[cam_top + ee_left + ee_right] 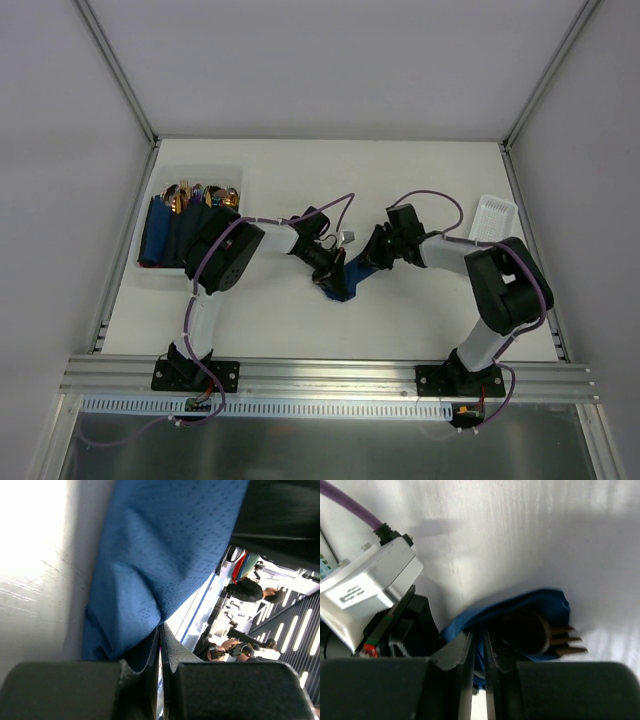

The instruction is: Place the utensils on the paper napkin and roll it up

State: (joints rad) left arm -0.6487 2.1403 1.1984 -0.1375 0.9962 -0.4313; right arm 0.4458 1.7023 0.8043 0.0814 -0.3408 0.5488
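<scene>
The navy paper napkin lies bunched into a loose roll at the table's middle, between both grippers. In the right wrist view the napkin wraps the utensils; bronze fork tines stick out of its right end and a dark spoon bowl sits inside. My left gripper is shut, and a fold of the napkin runs into its tips. My right gripper is on the roll's other side. Its jaws stand a narrow slit apart with blue paper in the slit.
A clear bin at the left holds several rolled dark napkins and gold cutlery. A white tray sits at the back right. The left arm's wrist camera is close beside my right fingers. Metal frame posts border the table.
</scene>
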